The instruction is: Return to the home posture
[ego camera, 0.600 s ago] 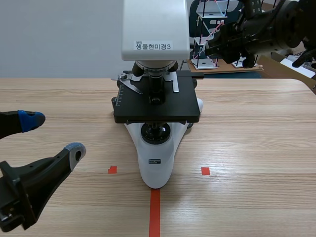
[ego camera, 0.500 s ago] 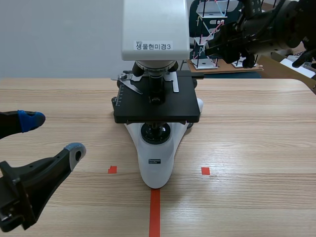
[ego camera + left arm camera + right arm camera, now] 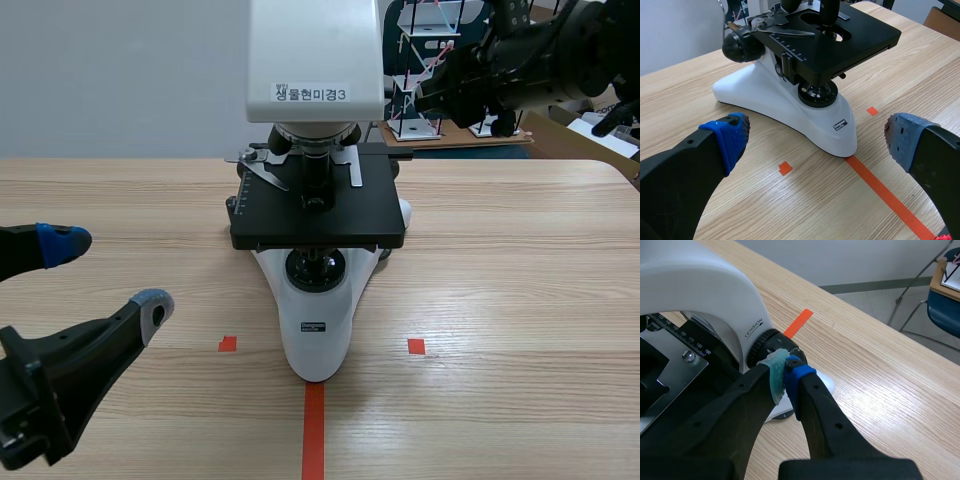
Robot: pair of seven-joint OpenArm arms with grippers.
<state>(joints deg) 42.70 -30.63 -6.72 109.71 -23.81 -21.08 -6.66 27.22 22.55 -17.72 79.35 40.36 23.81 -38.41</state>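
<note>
1. At the middle of the table (image 3: 520, 290) stands the microscope (image 3: 318, 215), its base pointing to 6 o'clock and ending on the tape line (image 3: 313, 430).
2. Right arm (image 3: 530, 60) hangs raised at the microscope's 2 o'clock, high above the tabletop.
3. Left gripper (image 3: 105, 275) hovers at the microscope's 8 o'clock, released, its fingers wide apart with nothing between them, clear of the base.
4. Right gripper (image 3: 786, 376) is clenched, pads pressed together, tips at the knob (image 3: 771, 342); possibly touching it, hard to tell.
</note>
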